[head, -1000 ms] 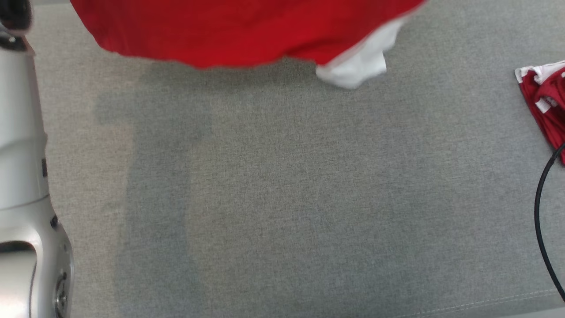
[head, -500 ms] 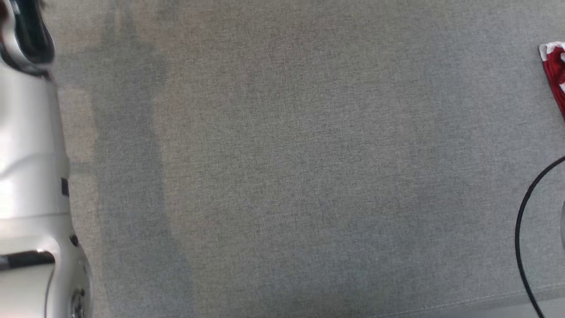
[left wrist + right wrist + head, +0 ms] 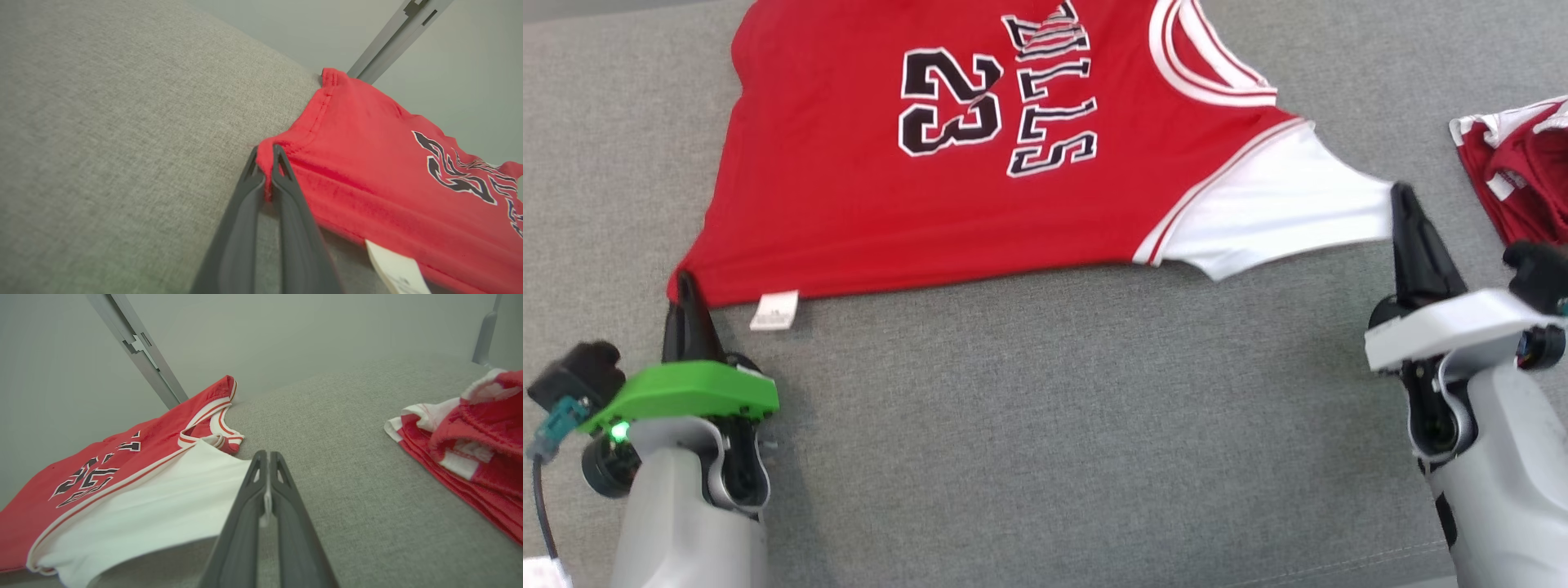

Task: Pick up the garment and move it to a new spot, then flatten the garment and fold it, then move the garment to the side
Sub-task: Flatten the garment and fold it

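Note:
The garment is a red jersey with white sleeves and black number 23, spread across the far half of the grey cushion, collar toward the right. My left gripper is shut on the jersey's red hem corner at the lower left. A white label hangs from the hem beside it. My right gripper is shut on the tip of the white sleeve, pulling it taut to the right. In the right wrist view the fingers pinch the sleeve's edge.
A second red-and-white garment lies bunched at the cushion's right edge, close beside my right gripper, also in the right wrist view. A grey metal strut rises behind the cushion's far edge. The cushion's front seam runs near the bottom.
The head view has swung a lot between frames. Earlier only the jersey's lower edge, then bare cushion, showed; now most of the jersey and both grippers holding it are in view.

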Tool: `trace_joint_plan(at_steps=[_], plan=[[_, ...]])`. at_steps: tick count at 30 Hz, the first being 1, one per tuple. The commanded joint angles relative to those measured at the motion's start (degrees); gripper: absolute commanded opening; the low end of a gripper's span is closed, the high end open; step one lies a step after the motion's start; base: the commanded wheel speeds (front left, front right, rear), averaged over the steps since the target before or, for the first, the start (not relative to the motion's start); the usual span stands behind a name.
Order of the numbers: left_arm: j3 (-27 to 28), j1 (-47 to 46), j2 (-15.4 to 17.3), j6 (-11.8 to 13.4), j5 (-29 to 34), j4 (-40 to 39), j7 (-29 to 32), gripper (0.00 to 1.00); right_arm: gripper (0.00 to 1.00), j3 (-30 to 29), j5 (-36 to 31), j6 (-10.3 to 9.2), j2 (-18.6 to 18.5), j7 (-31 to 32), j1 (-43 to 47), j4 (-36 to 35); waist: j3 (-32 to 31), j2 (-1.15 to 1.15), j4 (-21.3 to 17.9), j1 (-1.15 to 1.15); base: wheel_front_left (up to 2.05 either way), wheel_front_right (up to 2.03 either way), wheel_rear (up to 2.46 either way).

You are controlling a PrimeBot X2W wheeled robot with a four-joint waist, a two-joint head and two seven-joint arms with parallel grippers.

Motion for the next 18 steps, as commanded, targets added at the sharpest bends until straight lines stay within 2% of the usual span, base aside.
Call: trace_joint_plan(at_steps=[1, 7, 18], plan=[[0.1, 3.1, 1.3, 0.4, -1.9, -0.2, -0.6, 0.0, 0.0, -0.6, 1.2, -0.57, -0.7, -0.4, 2.7, -0.3, -2.8, 0.0, -0.9, 0.0, 0.0, 0.0, 0.0], [-3.8, 13.1, 1.1, 1.6, -6.1, -1.9, -0.5, 0.0, 0.0, -0.6, 2.1, -0.55, 0.9, -0.4, 11.0, -0.5, -7.6, 0.0, -1.5, 0.0, 0.0, 0.0, 0.0], [-12.2, 27.9, 1.0, 4.4, -5.8, -8.6, -0.4, 0.0, 0.0, -0.6, 2.4, -0.43, 2.7, -0.3, 24.0, 0.7, -15.7, 0.0, -0.6, 0.0, 0.0, 0.0, 0.0]])
